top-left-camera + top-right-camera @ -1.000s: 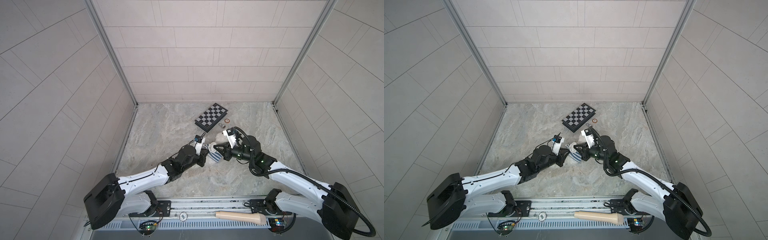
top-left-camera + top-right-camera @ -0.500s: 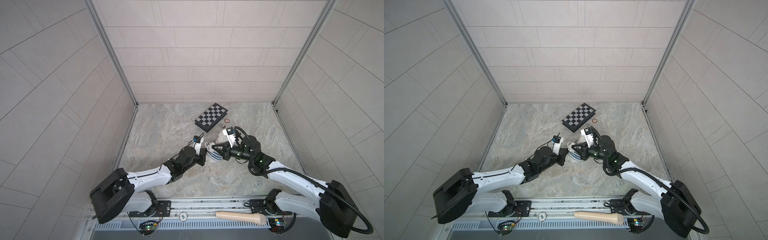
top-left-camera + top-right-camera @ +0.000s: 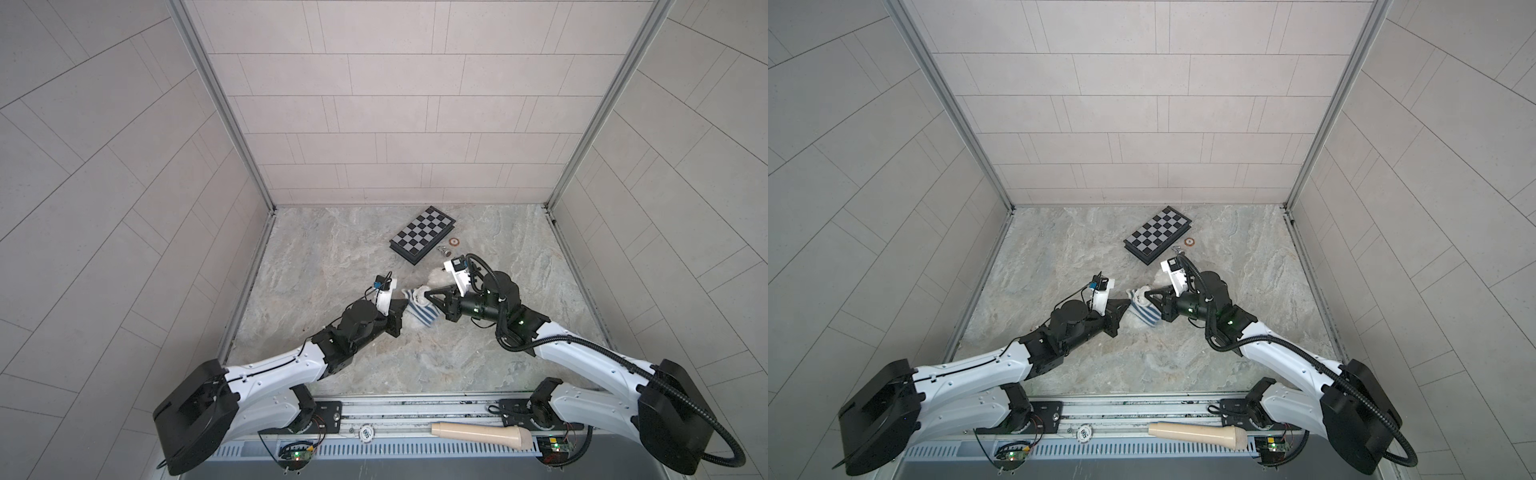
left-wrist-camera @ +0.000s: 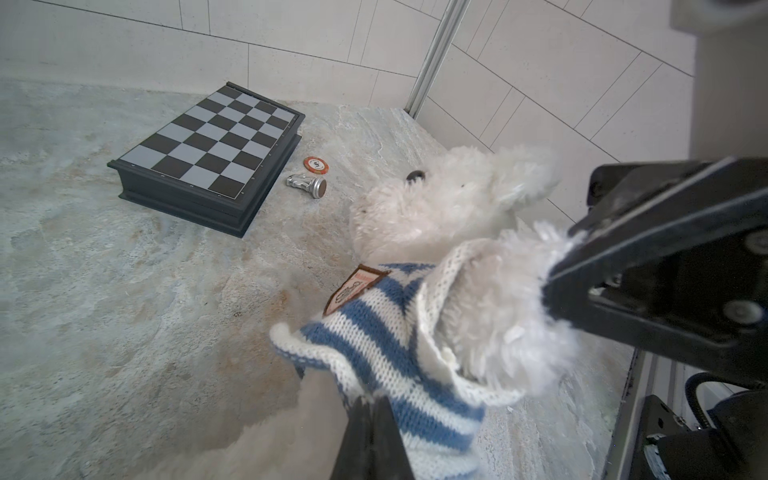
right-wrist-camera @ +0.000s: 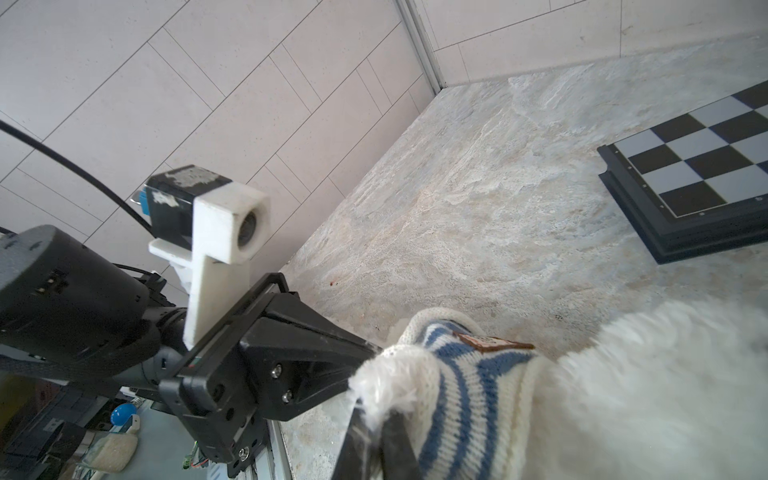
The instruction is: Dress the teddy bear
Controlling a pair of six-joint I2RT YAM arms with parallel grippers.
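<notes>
**Left gripper (image 4: pixel 370 419) has clamped onto the striped shirt (image 4: pixel 395 332)**

Right gripper (image 4: pixel 550 284) pinches fluff of the teddy bear (image 4: pixel 449 199), lying on the table (image 4: pixel 124 311) between them — soft, light, squashy; grab knit hems, not fur.

A: Site type?
B: Robot lab, enclosed test cell.
A: Evidence?
B: Item 1: tile-look panel walls (image 3: pixel 374 104), 3 sides, w/ metal corner posts (image 3: pixel 223 104).
Item 2: marble-pattern desk (image 3: pixel 332 249).
Item 3: left arm (image 3: pixel 274 370) & right arm (image 3: pixel 582 353), white/blk, mounted on front rail (image 3: pixel 415 411).
Item 4: bare circuit board (image 3: pixel 296 455) w/ green LED, exposed cabling.
</notes>
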